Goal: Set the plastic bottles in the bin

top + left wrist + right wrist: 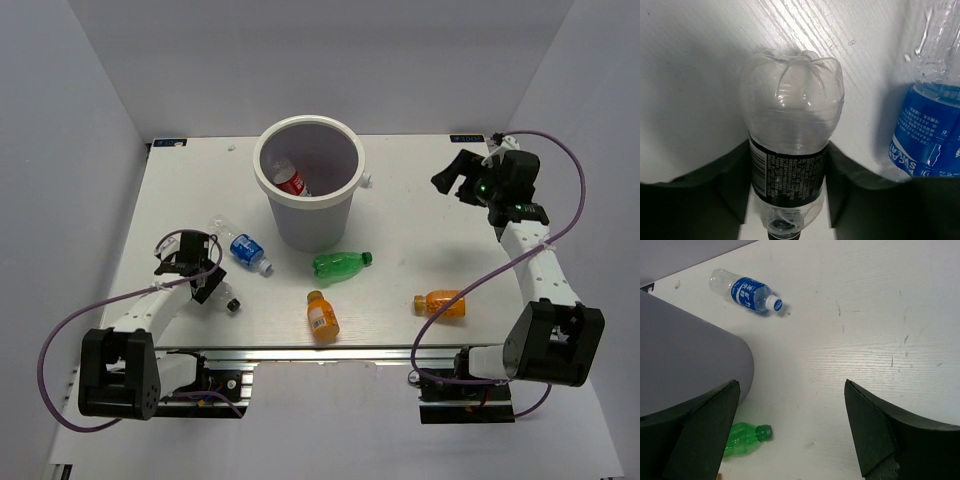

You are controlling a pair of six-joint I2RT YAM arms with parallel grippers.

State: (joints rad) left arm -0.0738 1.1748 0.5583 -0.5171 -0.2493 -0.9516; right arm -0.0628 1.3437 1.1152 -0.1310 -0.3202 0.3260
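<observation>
The white bin [264, 180] stands at the table's middle back, and a red-label bottle [290, 181] lies inside it. My left gripper [203, 272] is at the front left, closing on the clear black-cap bottle [790, 125]; its pads close in on the black label from both sides. The blue-label bottle [245, 250] lies just to the right of it. A green bottle [340, 265] and two orange bottles [322, 314] [441, 302] lie on the table in front of the bin. My right gripper [462, 178] hovers open at the back right, holding nothing.
White walls enclose the table on three sides. In the right wrist view the bin wall [685, 360] fills the left, with the green bottle [745, 438] below it and a second blue-label bottle [746, 292] beyond. Purple cables loop beside both arms.
</observation>
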